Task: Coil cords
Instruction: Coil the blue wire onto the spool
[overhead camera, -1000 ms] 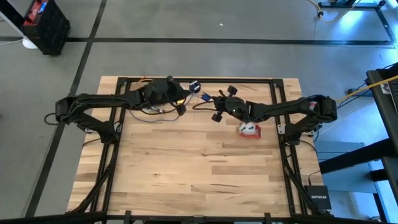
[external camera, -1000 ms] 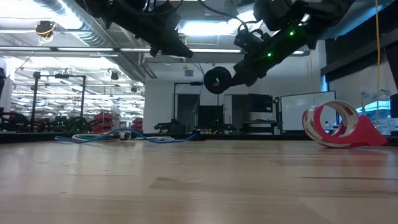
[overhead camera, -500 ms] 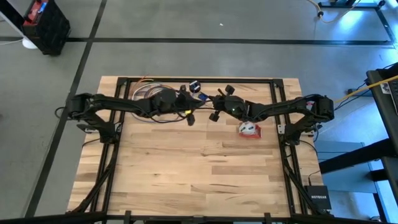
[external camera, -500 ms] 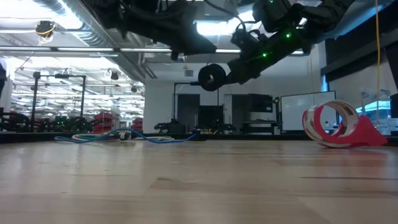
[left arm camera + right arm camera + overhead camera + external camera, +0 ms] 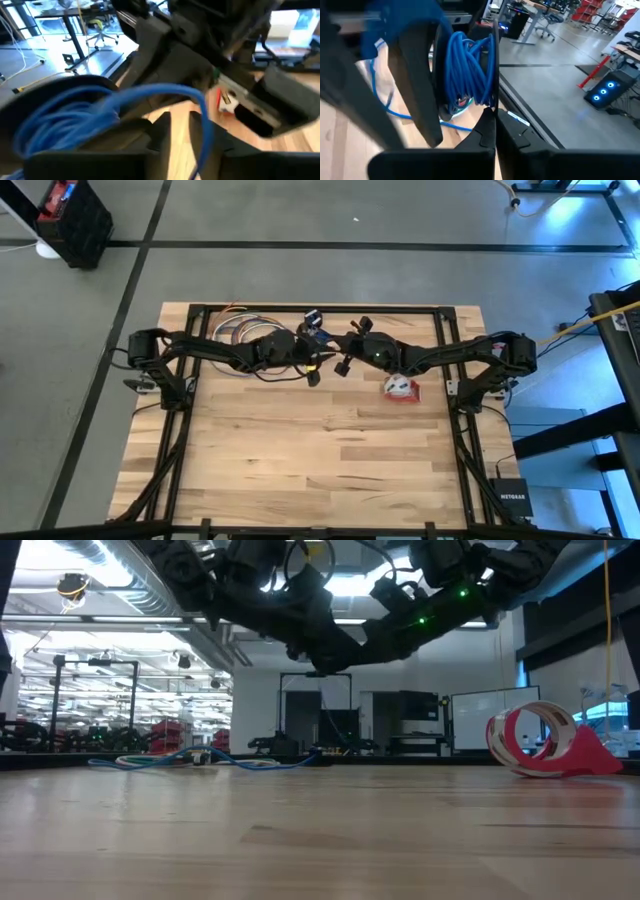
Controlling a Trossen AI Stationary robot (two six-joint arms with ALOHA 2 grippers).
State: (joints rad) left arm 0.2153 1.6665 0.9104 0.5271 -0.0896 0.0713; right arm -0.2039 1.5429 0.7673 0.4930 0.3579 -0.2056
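Note:
Both grippers meet in the air over the table's far middle. My right gripper [image 5: 491, 131] is shut under a hanging coil of the blue cord [image 5: 467, 70]; a thin black edge [image 5: 493, 65] stands beside the loops, perhaps the puck seen edge-on. My left gripper [image 5: 180, 132] faces it, fingers a little apart, with blue loops [image 5: 60, 117] beside them. In the low view my left gripper [image 5: 325, 650] hides the puck. More cord [image 5: 240, 330] lies on the wood at the far left. The red-and-white tape roll [image 5: 400, 388] rests on the table at the right. My left gripper has a blue strand [image 5: 204, 125] running down across one finger; whether it touches, I cannot tell. My right gripper pinches the coil's black rim [image 5: 487, 105] between its two shut fingers, coming nearly level from the table's right. The coil stands up past the fingertips, clear of the table.
A blue cord [image 5: 200, 760] trails along the table's far edge in the low view. The black frame rails [image 5: 440, 330] border the table on both sides. Bare wood [image 5: 320, 450] fills the near half.
My left gripper has gone toward the table's right edge and down, up to my right gripper, and now covers the black puck in the low view. My right gripper has stayed in place and tipped a little, the puck shifting slightly with it.

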